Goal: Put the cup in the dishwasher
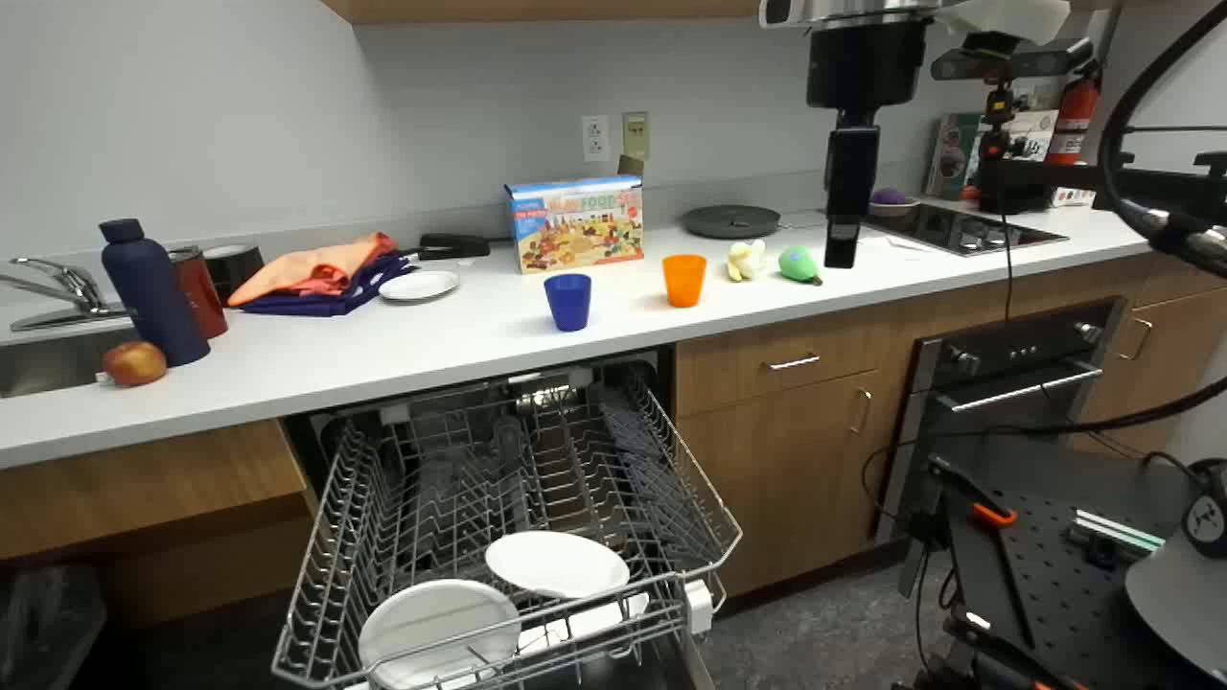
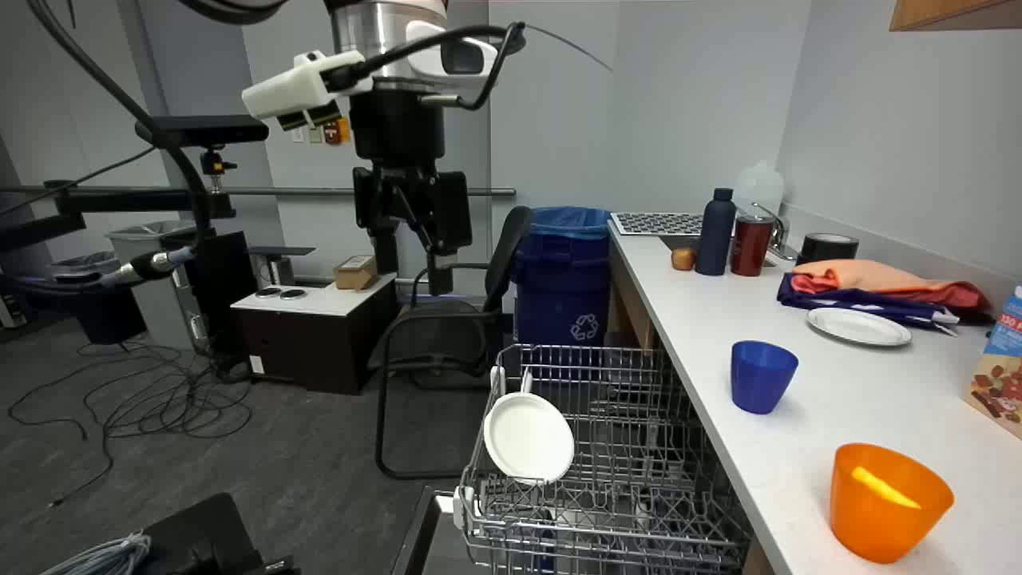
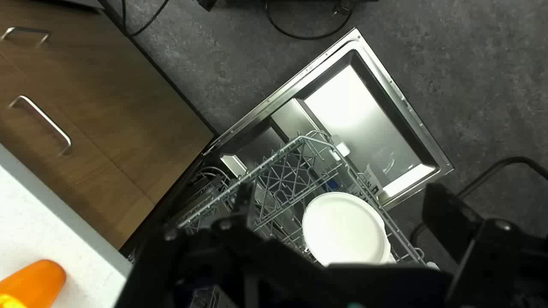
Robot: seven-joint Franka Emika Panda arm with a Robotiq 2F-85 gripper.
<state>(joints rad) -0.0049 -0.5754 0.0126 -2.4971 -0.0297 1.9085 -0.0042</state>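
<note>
Standing upright on the white surface [image 1: 431, 335], the blue plastic cup [image 1: 567, 305] is well apart from the raised end effector [image 2: 413, 275], spread wide and gripping nothing.

Left to right in an exterior view, an apple [image 1: 134, 364] sits beside a dark blue bottle [image 1: 153, 292], with a red tumbler [image 1: 203, 297] and orange and navy cloths [image 1: 316, 268] alongside. Next comes the dishwasher [image 3: 364, 119], its door lowered and its grey wire rack [image 1: 657, 470] pulled out, bearing white plates [image 1: 556, 563]. The cup stands on the surface above it, with a box [image 1: 580, 228] lettered "FOOD" farther back and an orange cup [image 1: 683, 282] to the cup's right. Farther right, the end effector hangs in midair, left of a black-fronted oven [image 1: 1026, 355].
</note>
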